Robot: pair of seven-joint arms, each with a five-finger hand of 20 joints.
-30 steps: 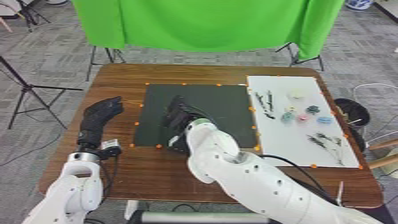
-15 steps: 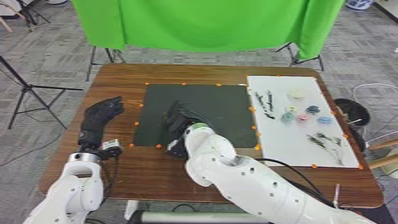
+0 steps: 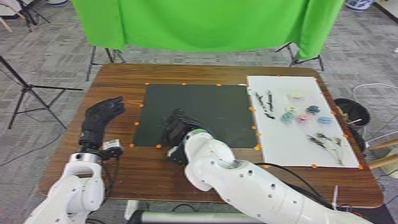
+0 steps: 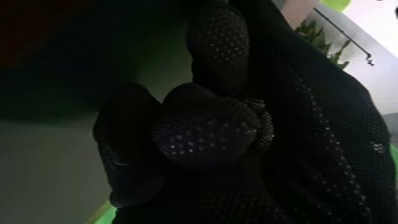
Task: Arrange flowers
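The round flower heads [image 3: 303, 118] lie grouped on the white board [image 3: 275, 145] at the right of the desk [image 3: 120, 175], and the likeliest trouble is that, being small and close together, they would be nudged or picked up in pairs by a broad gloved hand. The slim sprigs [image 3: 330, 147] at the board's near end overlap in places, so lifting one could drag another or bend its stem. The heads are soft in colour: one cream, a small yellow one, a pink, a light blue, a pale teal and a darker blue-green. The sprigs have darker tips and thin stems, while the dark twigs [image 3: 269, 102] lie lengthwise near the board's inner edge. Beside the board is the dark mat [image 3: 222, 100], its border dotted with orange markers. The right hand [image 3: 182, 127] is over the mat's near part; whether it is holding anything cannot be told, and a stem hidden there could slip or be crushed under a poor grip. The left hand [image 3: 102, 114] is left of the mat, its fingers together and fairly straight, with nothing in them.
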